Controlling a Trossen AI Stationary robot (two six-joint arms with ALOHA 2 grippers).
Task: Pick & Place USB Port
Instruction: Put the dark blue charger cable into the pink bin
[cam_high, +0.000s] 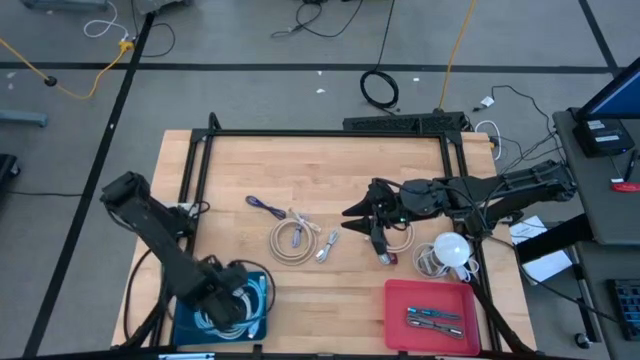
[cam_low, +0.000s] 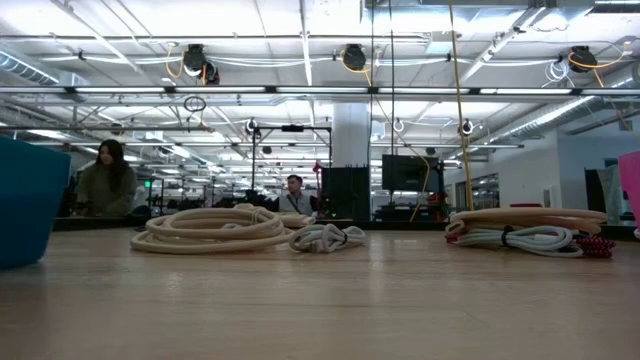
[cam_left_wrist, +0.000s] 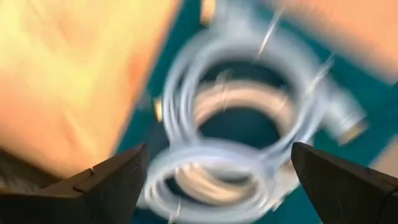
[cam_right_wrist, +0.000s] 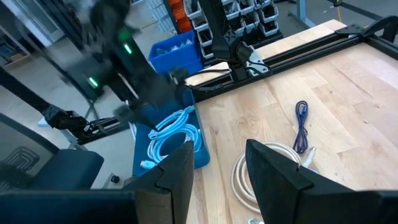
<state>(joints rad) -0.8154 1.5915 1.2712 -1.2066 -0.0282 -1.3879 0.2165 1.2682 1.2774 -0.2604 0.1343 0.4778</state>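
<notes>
White USB cables (cam_high: 245, 300) lie coiled in a blue bin (cam_high: 188, 325) at the table's near left corner. My left gripper (cam_high: 238, 298) hangs just above them, pointing down, open; in the left wrist view its fingers stand on either side of the white coils (cam_left_wrist: 217, 134) with bare room around them. My right gripper (cam_high: 352, 213) is held high over the middle of the table, pointing toward the left edge, open, with nothing between its fingers (cam_right_wrist: 219, 146). A beige cable coil (cam_high: 292, 240), a purple cable (cam_high: 265, 206) and a small white cable (cam_high: 326, 246) rest flat on the wood.
Another beige coil (cam_high: 397, 240) and a white coil (cam_high: 446, 255) lie below the right arm. A red tray (cam_high: 395, 300) with small tools stands at the near right. A black frame (cam_high: 320, 133) borders the far edge and both sides of the table.
</notes>
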